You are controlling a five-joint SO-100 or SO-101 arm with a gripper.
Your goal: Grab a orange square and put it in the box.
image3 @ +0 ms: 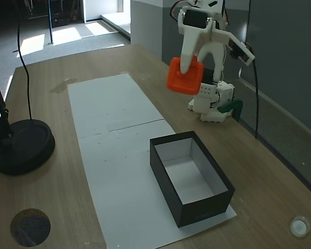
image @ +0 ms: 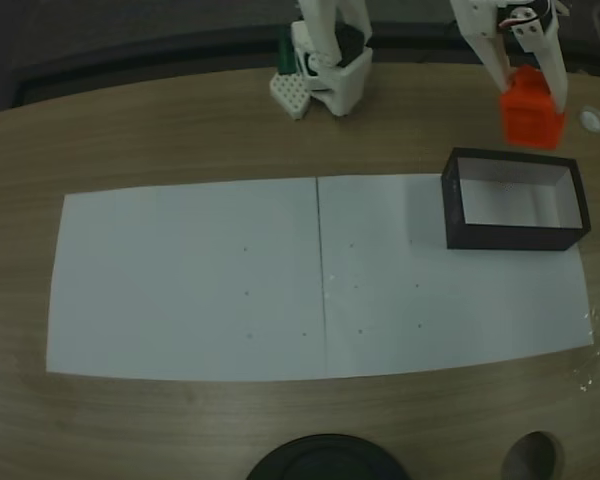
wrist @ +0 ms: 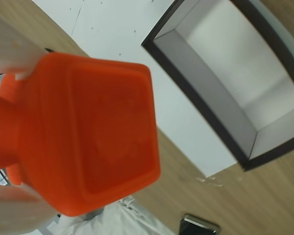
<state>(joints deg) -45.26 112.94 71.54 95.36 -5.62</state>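
Observation:
The orange square [image: 532,115] hangs in the air with my gripper [image: 533,100] shut on it; a white finger [image: 554,80] runs down its right side. In a fixed view it floats just beyond the far wall of the box [image: 515,238]. From the other side, the orange square [image3: 185,78] hangs in my gripper [image3: 187,72], well above the table between the arm's base and the box [image3: 163,168]. In the wrist view the orange square [wrist: 88,132] is large at the left, and the box [wrist: 206,115], black outside and white inside, lies open at the upper right.
Two white paper sheets [image: 190,280] cover the middle of the wooden table, and the box stands on one end of them. The arm's white base [image: 325,75] sits at the far edge. A black round stand [image3: 20,148] and a small white disc [image3: 299,226] lie off the paper.

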